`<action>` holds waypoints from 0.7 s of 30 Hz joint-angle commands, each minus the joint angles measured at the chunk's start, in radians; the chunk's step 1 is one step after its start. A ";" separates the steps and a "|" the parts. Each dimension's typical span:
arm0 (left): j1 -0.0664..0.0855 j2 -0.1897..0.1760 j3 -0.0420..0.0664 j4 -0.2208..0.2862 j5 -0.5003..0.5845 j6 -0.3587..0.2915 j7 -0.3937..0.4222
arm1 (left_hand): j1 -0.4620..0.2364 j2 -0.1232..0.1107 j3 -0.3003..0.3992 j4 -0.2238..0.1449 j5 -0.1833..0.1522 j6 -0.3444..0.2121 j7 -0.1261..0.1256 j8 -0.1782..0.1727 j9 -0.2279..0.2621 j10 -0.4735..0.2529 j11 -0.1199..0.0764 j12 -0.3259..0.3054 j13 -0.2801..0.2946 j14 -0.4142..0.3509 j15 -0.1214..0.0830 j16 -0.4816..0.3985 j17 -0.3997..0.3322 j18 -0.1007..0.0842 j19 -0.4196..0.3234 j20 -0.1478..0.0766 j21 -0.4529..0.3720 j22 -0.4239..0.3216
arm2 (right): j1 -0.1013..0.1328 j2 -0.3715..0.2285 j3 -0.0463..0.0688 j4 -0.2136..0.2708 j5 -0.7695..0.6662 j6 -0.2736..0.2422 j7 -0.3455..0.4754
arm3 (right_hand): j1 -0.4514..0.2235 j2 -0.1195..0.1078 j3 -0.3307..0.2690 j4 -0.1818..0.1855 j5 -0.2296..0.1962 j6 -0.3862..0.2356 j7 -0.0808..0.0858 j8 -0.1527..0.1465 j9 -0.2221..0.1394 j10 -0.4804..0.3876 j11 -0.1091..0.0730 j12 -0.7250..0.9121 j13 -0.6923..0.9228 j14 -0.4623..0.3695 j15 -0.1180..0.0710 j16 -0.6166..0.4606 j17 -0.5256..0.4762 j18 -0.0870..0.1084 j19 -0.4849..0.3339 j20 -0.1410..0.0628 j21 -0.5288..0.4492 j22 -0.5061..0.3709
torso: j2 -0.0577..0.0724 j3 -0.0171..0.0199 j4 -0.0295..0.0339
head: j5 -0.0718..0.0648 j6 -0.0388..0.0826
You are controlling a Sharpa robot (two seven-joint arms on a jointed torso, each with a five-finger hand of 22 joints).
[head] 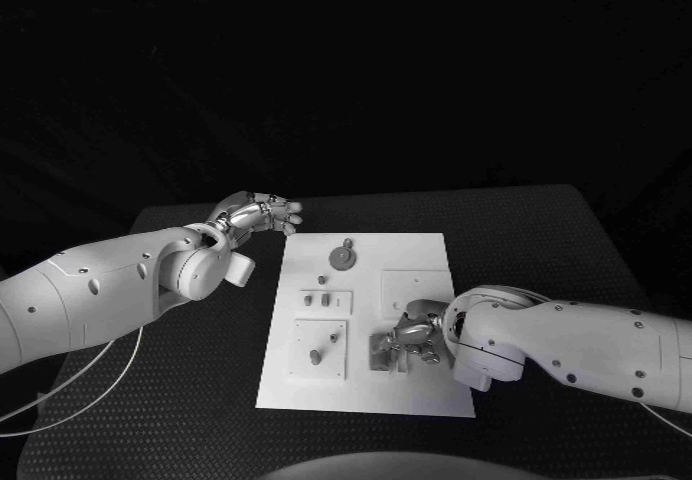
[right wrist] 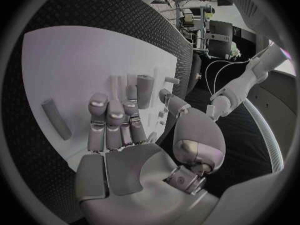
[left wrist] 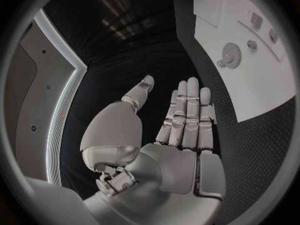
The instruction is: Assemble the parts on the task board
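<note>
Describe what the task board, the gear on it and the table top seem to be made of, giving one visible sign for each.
Task board: probably plastic or coated sheet; flat, white, matt, crisp edges.
Gear: likely moulded plastic, possibly metal; dull grey, toothed rim.
Table: seemingly a black rubbery or woven mat; fine regular dotted texture.

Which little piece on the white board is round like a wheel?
The gear at the far end of the task board, nearest the left hand. It is a flat toothed disc; the other parts are small pegs and blocks.
</note>
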 commanded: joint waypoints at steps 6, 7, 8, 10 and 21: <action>0.001 0.002 0.001 -0.003 0.003 0.009 0.005 | -0.008 -0.001 0.001 0.007 0.003 -0.002 0.005 -0.003 -0.002 -0.004 0.003 -0.005 -0.002 -0.002 0.008 -0.006 0.002 0.004 -0.002 0.006 -0.005 0.002 | -0.006 -0.015 -0.007 0.016 -0.079 0.047 0.040 | 0.040 -0.031 -0.016 -0.030 -0.005 -0.018 0.014 -0.010 0.003 -0.006 0.001 -0.006 0.006 -0.007 0.000 -0.008 0.006 0.052 -0.011 -0.003 0.006 -0.004 | 0.000 0.0009 0.0000 | 0.000 0.003; 0.001 0.003 0.001 -0.004 0.003 0.009 0.005 | -0.008 -0.001 0.001 0.007 0.003 -0.002 0.005 -0.003 -0.002 -0.004 0.003 -0.005 -0.002 -0.002 0.008 -0.006 0.002 0.004 -0.002 0.006 -0.005 0.002 | -0.006 -0.014 -0.007 0.016 -0.083 0.056 0.042 | 0.052 -0.035 -0.023 -0.042 -0.005 -0.019 0.015 -0.010 0.003 -0.006 0.001 -0.006 0.007 -0.007 0.000 -0.008 0.007 0.052 -0.011 -0.004 0.007 -0.004 | 0.000 0.0008 0.0002 | 0.000 0.004; 0.001 0.003 0.001 -0.004 0.003 0.009 0.005 | -0.008 -0.001 0.001 0.007 0.003 -0.002 0.005 -0.003 -0.002 -0.004 0.003 -0.005 -0.002 -0.002 0.008 -0.006 0.002 0.004 -0.002 0.006 -0.006 0.002 | -0.006 -0.013 -0.007 0.016 -0.089 0.064 0.044 | 0.064 -0.036 -0.037 -0.057 -0.005 -0.020 0.015 -0.011 0.004 -0.007 0.002 -0.006 0.008 -0.008 0.001 -0.009 0.008 0.052 -0.013 -0.003 0.008 -0.005 | 0.000 0.0008 0.0002 | 0.000 0.004; 0.001 0.003 0.001 -0.004 0.003 0.010 0.005 | -0.008 -0.001 0.001 0.007 0.003 -0.002 0.005 -0.003 -0.002 -0.004 0.003 -0.005 -0.002 -0.002 0.008 -0.006 0.002 0.004 -0.002 0.006 -0.006 0.002 | -0.006 -0.013 -0.007 0.016 -0.105 0.076 0.045 | 0.093 -0.035 -0.058 -0.088 -0.004 -0.022 0.016 -0.011 0.005 -0.009 0.002 -0.006 0.010 -0.009 0.001 -0.011 0.010 0.052 -0.016 -0.003 0.009 -0.006 | 0.000 0.0003 0.0007 | 0.000 0.005; 0.001 0.003 0.001 -0.003 0.003 0.010 0.005 | -0.008 -0.001 0.002 0.008 0.003 -0.001 0.005 -0.003 -0.002 -0.003 0.003 -0.005 -0.001 -0.002 0.008 -0.006 0.003 0.004 -0.002 0.006 -0.006 0.003 | -0.006 -0.007 -0.007 0.015 -0.160 0.084 0.042 | 0.192 -0.017 -0.138 -0.182 -0.004 -0.023 0.016 -0.012 0.009 -0.014 0.002 -0.009 0.017 -0.014 0.001 -0.019 0.020 0.052 -0.027 0.001 0.010 -0.017 | 0.000 0.0001 0.0002 | 0.000 0.004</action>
